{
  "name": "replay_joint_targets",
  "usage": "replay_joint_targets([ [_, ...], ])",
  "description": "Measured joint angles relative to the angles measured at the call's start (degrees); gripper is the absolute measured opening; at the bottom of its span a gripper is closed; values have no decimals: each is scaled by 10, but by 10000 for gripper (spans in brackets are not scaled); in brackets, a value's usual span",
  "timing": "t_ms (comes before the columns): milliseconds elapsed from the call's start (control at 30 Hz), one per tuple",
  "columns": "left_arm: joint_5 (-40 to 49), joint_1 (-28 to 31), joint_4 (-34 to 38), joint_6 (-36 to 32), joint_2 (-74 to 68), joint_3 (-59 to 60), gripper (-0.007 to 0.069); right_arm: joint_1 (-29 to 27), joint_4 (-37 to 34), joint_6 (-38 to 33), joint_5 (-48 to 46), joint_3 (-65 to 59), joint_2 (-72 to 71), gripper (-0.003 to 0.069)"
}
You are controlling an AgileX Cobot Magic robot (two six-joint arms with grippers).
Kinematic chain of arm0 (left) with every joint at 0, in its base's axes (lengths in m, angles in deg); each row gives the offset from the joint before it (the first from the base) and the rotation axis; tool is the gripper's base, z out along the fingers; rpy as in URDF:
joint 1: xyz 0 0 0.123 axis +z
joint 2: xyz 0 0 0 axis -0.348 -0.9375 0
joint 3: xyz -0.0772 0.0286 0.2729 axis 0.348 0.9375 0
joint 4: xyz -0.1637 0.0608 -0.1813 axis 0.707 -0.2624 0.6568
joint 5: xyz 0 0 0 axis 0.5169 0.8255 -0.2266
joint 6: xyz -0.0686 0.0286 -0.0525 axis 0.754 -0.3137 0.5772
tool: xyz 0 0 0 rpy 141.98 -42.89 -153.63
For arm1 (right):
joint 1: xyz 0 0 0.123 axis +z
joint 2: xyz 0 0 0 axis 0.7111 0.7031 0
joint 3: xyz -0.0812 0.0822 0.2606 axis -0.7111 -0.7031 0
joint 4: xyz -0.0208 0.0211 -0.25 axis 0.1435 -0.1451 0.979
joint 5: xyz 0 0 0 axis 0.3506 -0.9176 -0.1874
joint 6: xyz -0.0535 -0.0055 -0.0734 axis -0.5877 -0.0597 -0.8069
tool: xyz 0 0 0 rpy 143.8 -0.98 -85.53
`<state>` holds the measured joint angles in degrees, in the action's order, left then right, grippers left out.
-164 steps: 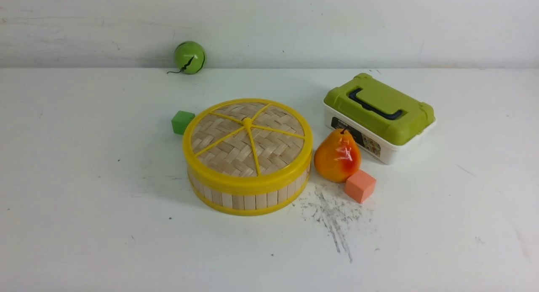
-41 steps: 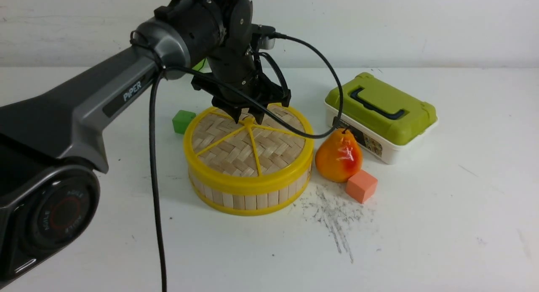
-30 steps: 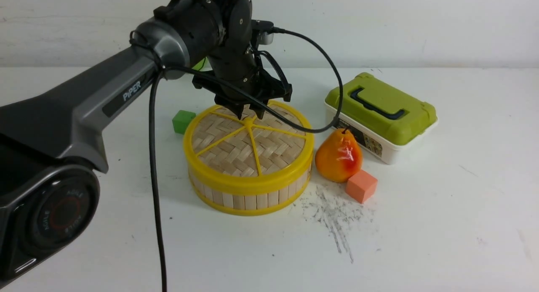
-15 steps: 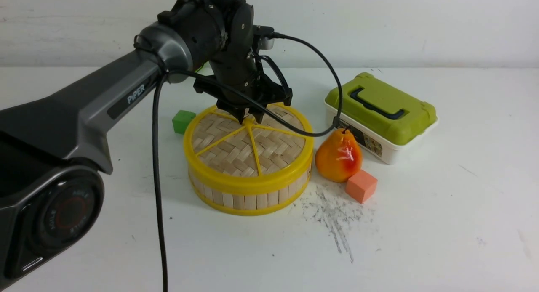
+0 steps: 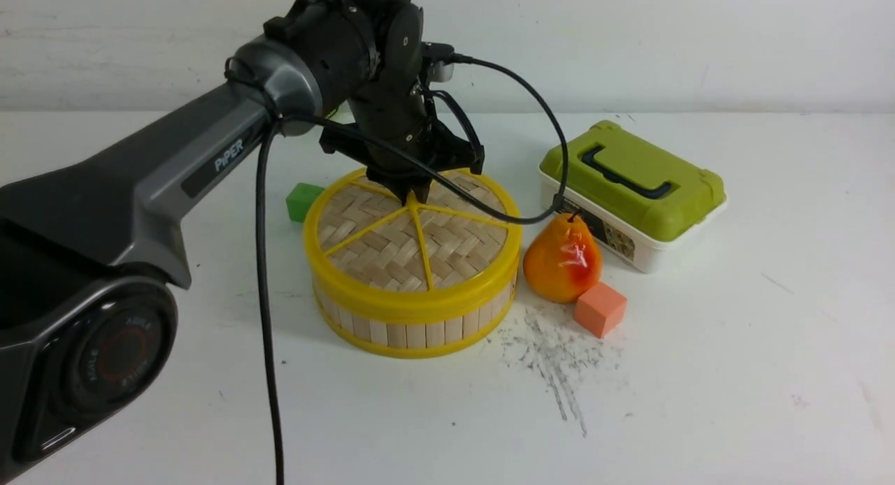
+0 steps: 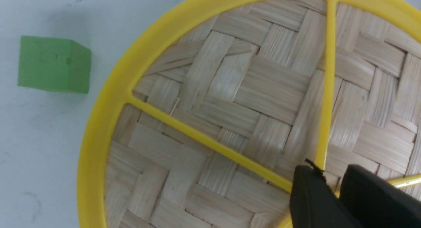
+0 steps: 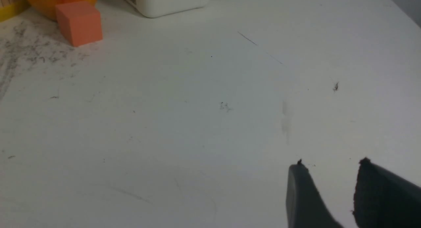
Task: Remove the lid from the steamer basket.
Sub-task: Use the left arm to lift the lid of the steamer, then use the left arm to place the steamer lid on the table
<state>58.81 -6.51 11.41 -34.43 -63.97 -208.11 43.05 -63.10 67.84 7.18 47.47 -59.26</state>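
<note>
Jaws of the left arm are clenched on the middle of the yellow-rimmed round woven bamboo lid (image 5: 381, 251). It sits on the round bamboo-slat steamer basket (image 5: 412, 333) on the white surface (image 5: 699, 401). Jaws of the right arm stand apart, released.

You have a pear (image 5: 561, 260) standing upright on the white table (image 5: 734, 373). Just behind the pear, to the right, sits a white box (image 5: 633, 191) with a green top. An orange cube (image 5: 598, 309) lies just before the pear, and a green cube (image 5: 303, 201) lies well to its left.
</note>
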Motion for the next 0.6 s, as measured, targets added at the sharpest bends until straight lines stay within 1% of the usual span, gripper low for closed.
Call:
replay_joint_targets([
  [133, 25, 0, -19, -7, 21, -31, 97, 0, 0, 0, 0, 0, 0, 240],
  [233, 30, 0, -55, -8, 59, -38, 97, 0, 0, 0, 0, 0, 0, 240],
  [267, 36, 2, -81, -8, 87, -41, 97, 0, 0, 0, 0, 0, 0, 240],
  [300, 36, 2, -85, -8, 87, -42, 97, 0, 0, 0, 0, 0, 0, 240],
  [333, 45, 11, -110, -8, 115, -44, 97, 0, 0, 0, 0, 0, 0, 240],
  [400, 53, 24, -119, -8, 130, -45, 97, 0, 0, 0, 0, 0, 0, 240],
  [500, 62, 90, -119, -8, 155, -35, 97, 0, 0, 0, 0, 0, 0, 240],
  [533, 62, 117, -108, -9, 160, -21, 97, 0, 0, 0, 0, 0, 0, 240],
  [600, 62, 148, -91, -13, 162, 4, 97, 0, 0, 0, 0, 0, 0, 240],
])
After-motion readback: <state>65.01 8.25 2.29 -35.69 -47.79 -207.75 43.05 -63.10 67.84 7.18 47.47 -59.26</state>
